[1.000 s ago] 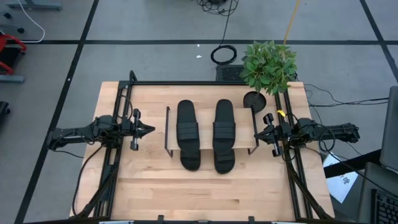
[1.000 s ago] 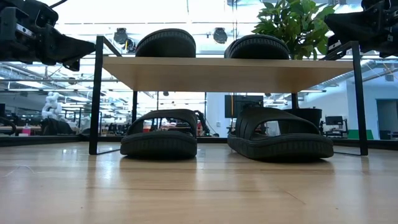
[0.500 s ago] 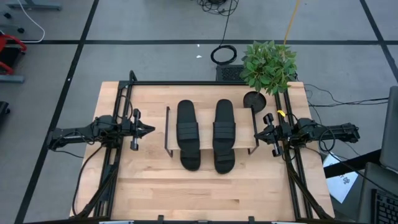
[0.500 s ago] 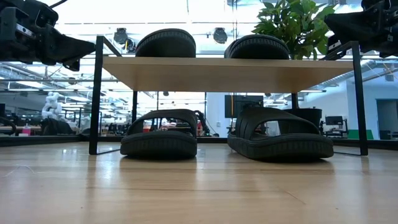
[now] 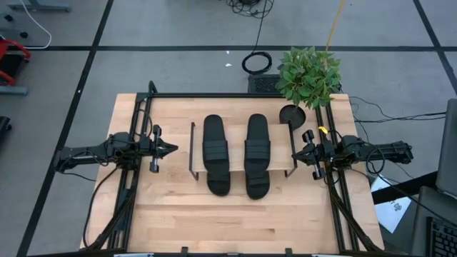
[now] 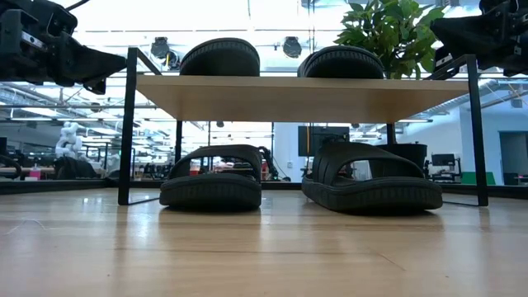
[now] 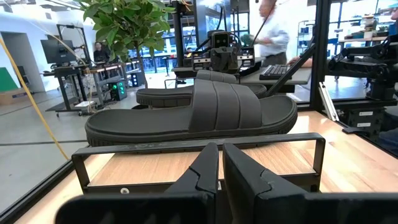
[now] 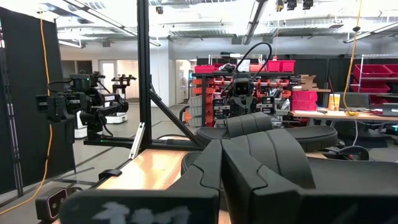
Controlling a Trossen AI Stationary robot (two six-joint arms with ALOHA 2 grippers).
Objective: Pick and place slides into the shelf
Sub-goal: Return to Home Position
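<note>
The shelf stands mid-table on thin black end frames. Two black slides lie side by side on its board by their soles; the low view shows their ends. Two more slides rest on the tabletop under the board, their near ends poking out toward the near edge. My left gripper is shut and held level left of the shelf. My right gripper is shut just right of it. Neither touches anything.
A potted plant stands at the table's far right corner, behind my right gripper. Bare tabletop stretches between the shelf and the near edge. People and lab benches show in the room beyond the table.
</note>
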